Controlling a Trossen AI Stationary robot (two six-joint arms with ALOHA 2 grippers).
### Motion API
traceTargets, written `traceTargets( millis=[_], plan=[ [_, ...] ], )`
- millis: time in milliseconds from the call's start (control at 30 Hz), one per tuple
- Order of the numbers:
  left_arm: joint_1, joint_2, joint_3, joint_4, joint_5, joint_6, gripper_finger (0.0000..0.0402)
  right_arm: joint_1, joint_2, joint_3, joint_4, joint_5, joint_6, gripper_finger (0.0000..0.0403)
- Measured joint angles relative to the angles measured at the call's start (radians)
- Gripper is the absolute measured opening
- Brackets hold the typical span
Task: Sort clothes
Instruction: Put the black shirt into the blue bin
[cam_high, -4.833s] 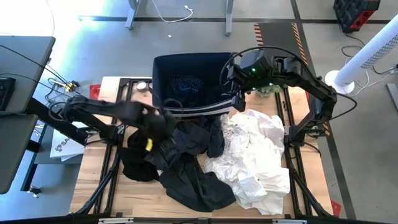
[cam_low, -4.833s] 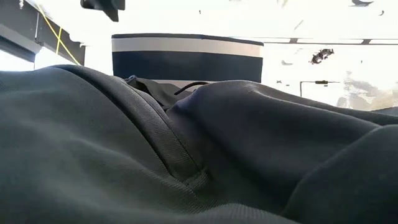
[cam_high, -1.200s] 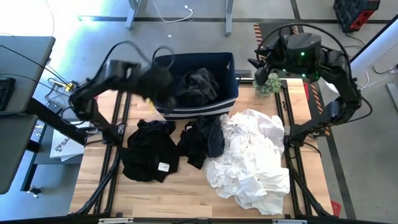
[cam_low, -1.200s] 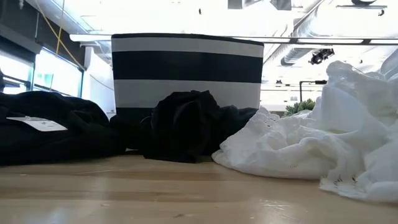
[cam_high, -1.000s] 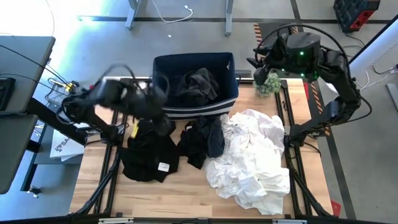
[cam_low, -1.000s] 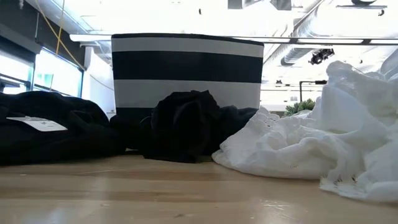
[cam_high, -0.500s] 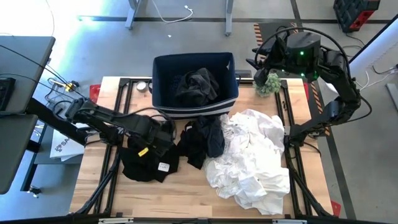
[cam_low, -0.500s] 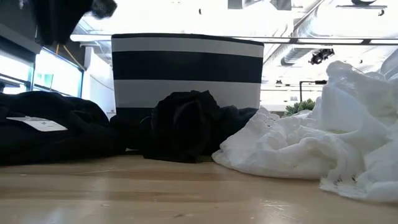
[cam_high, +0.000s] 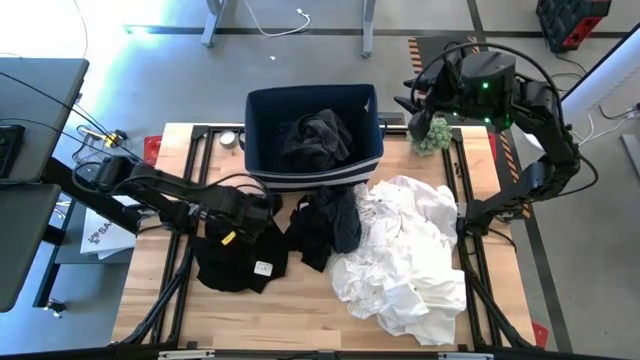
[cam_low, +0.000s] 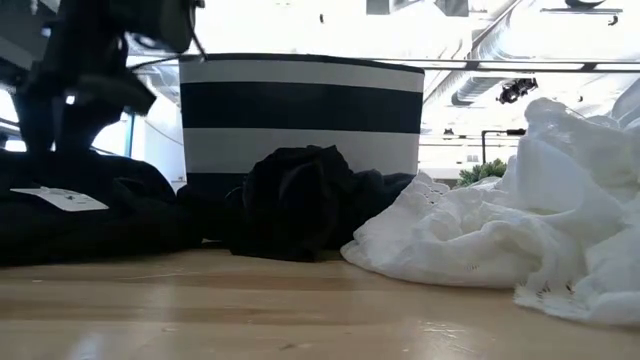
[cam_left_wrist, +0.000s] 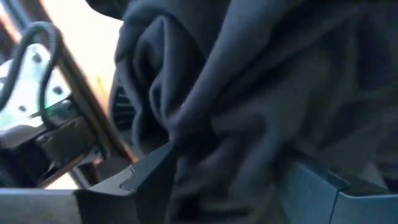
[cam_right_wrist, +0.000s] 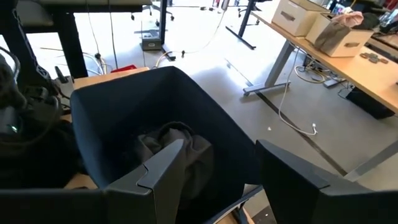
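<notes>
A black garment with a white tag (cam_high: 235, 255) lies crumpled on the table's left part. A second dark heap (cam_high: 325, 225) lies in the middle, against the large white clothes (cam_high: 410, 255) on the right. A dark garment (cam_high: 318, 135) lies inside the navy striped bin (cam_high: 262, 110). My left gripper (cam_high: 258, 212) is open, low over the far end of the tagged black garment; it also shows in the low view (cam_low: 90, 90). My right gripper (cam_high: 408, 105) hangs open and empty above the bin's far right corner. My left gripper is open with a bunched fold of the black garment (cam_left_wrist: 205, 124) between its two fingers, at the garment's far end. The cloth lies against the inner side of one finger (cam_left_wrist: 152, 171). The fingers slant down from above. The garment lies on the table.
A small green plant (cam_high: 432, 132) stands at the table's far right, beside the bin. A round metal thing (cam_high: 230, 138) lies left of the bin. Bare wood (cam_high: 300, 320) shows along the near edge, in front of the heaps.
My left gripper has swung from the bin's left rim toward the table's near edge and come down onto the far end of the tagged black garment. It has entered the low view from above. The dark heaps have changed, but the bin has not moved.
</notes>
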Motion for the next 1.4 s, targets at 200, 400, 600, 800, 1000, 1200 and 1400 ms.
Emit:
traceTargets(
  millis=[200,400,600,800,1000,1200,1400],
  plan=[
    [0.007,0.002,-0.066,0.073,0.033,0.070,0.0164,0.000,0.000,0.000,0.002,0.000,0.031,0.0193],
    [0.006,-0.027,-0.015,0.031,0.048,0.171,0.0017,0.000,0.000,0.000,0.060,0.007,0.039,0.0193],
    [-0.013,-0.141,0.173,-0.111,0.053,0.178,0.0012,0.000,0.000,0.000,0.206,0.007,-0.003,0.0193],
    [-0.062,-0.268,0.517,-0.170,0.022,0.140,0.0005,0.000,0.000,0.000,0.384,0.007,-0.071,0.0193],
    [-0.081,-0.321,0.835,0.116,-0.135,0.332,0.0003,-0.001,0.000,0.000,0.506,0.011,-0.127,0.0193],
    [-0.019,-0.287,1.000,0.674,-0.219,0.802,0.0001,-0.034,0.001,0.000,0.515,0.018,-0.097,0.0193],
    [0.118,-0.193,1.102,1.101,-0.141,1.310,0.0001,-0.058,0.001,0.000,0.512,0.018,-0.060,0.0193]
  ],
)
